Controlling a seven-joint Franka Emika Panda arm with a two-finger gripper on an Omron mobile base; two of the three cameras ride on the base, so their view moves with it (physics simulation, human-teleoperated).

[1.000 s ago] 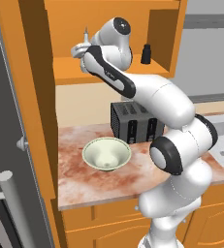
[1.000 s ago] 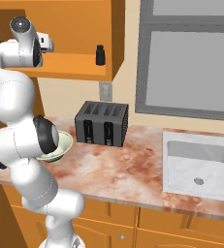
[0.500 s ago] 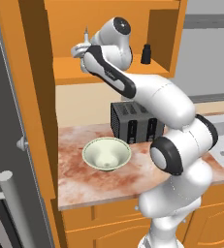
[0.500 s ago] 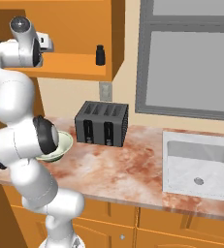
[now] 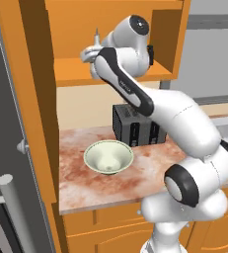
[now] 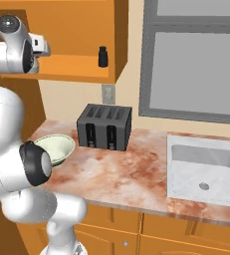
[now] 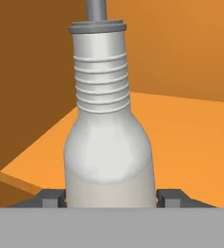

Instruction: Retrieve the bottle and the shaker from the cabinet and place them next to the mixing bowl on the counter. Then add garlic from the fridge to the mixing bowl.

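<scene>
A pale grey bottle (image 7: 108, 145) with a ribbed neck stands upright on the orange cabinet shelf (image 5: 81, 73). My gripper (image 7: 108, 198) is shut on its body, one fingertip (image 7: 50, 197) on each side. From the left base, the bottle's thin neck (image 5: 96, 35) pokes up above the gripper (image 5: 92, 53). The small dark shaker (image 6: 103, 56) stands further right on the same shelf (image 6: 71, 67), also seen past my arm (image 5: 149, 53). The pale green mixing bowl (image 5: 108, 156) (image 6: 57, 147) sits on the marble counter (image 5: 86, 185) below. The garlic is out of view.
A black toaster (image 6: 105, 127) (image 5: 128, 126) stands behind the bowl against the wall. A sink (image 6: 206, 167) lies at the counter's right end under a window. The grey fridge door (image 5: 7, 148) with its handle is at the far left.
The fingers have closed onto the bottle. The arm has moved; the things on the counter have not moved.
</scene>
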